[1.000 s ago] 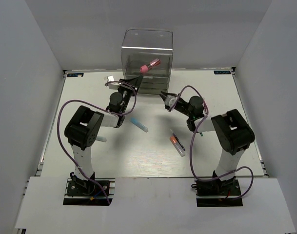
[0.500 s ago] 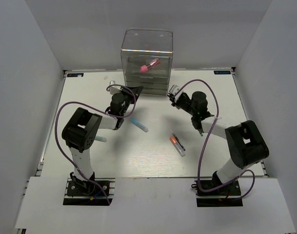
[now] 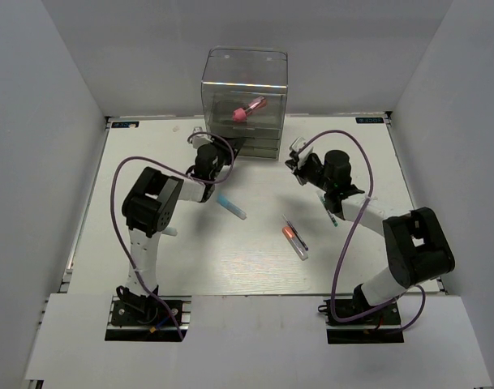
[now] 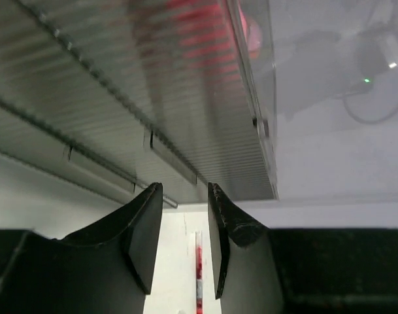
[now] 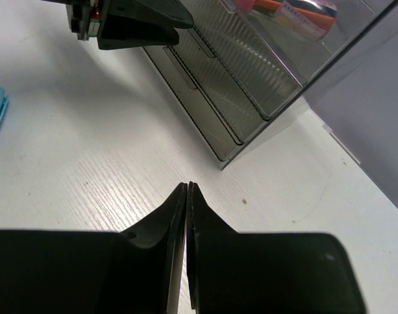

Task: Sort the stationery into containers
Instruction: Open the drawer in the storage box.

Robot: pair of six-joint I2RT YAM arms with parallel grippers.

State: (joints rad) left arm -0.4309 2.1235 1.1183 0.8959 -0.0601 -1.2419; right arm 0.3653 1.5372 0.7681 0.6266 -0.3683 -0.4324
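The tall clear box (image 3: 244, 85) stands at the back with stacked drawers (image 3: 259, 144) in its lower part and a pink-red tube (image 3: 248, 109) inside. My left gripper (image 3: 235, 147) is open with a narrow gap, its tips just in front of the drawer fronts (image 4: 120, 111). A red-and-clear pen (image 4: 199, 275) shows on the table between its fingers. My right gripper (image 3: 294, 160) is shut and empty, right of the box. On the table lie a blue-capped marker (image 3: 230, 207), an orange-tipped clear pen (image 3: 294, 238), a thin dark pen (image 3: 296, 230) and a mint-green bar (image 3: 167, 232).
White walls enclose the table on three sides. Purple cables (image 3: 117, 186) loop over both arms. A small green-tipped stick (image 3: 334, 217) lies beside the right arm. In the right wrist view the left gripper (image 5: 140, 23) sits before the drawers (image 5: 231, 85).
My left gripper has moved down. My right arm has swung outward and its gripper has shifted right, away from the box.
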